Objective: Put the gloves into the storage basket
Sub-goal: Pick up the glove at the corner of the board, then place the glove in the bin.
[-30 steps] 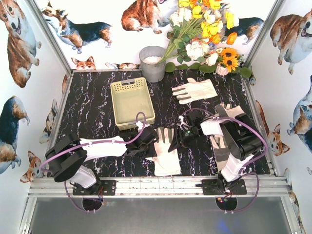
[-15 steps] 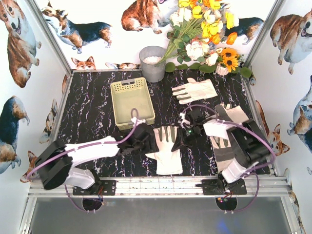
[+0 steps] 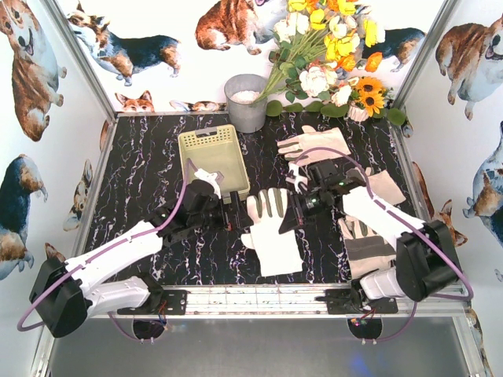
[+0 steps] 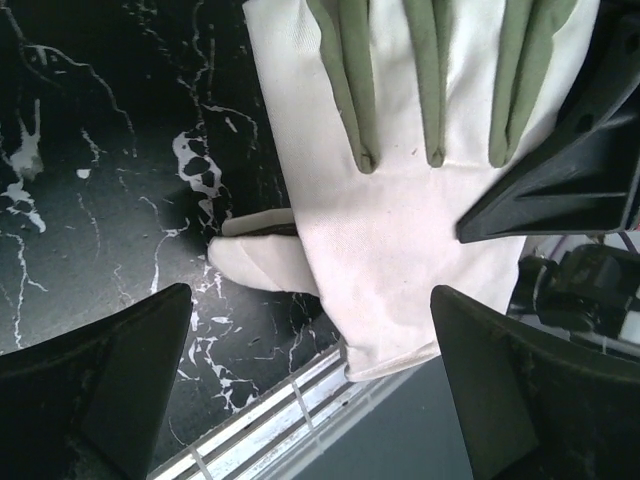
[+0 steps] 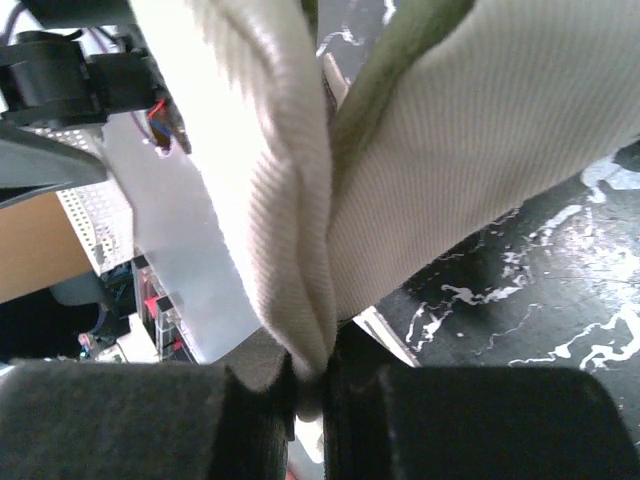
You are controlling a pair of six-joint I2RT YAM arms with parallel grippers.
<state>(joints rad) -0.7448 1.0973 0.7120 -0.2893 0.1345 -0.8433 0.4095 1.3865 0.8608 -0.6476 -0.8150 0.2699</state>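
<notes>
right gripper (image 5: 310, 385) clamped on glove (image 3: 271, 239) edge | left gripper (image 3: 233, 216) jaws wide apart, holding nothing | glove mid-table, just beside storage basket (image 3: 185, 157) near corner | step: picking up glove | next: carry over basket, let go

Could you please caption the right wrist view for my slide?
Right gripper shut on a fold of glove, marbled table behind.

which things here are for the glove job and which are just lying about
Job: cream-white fabric work gloves with grey patches; pale yellow-green slotted plastic basket.
Lying about: grey metal bucket; yellow, white and orange flower bunch.
</notes>
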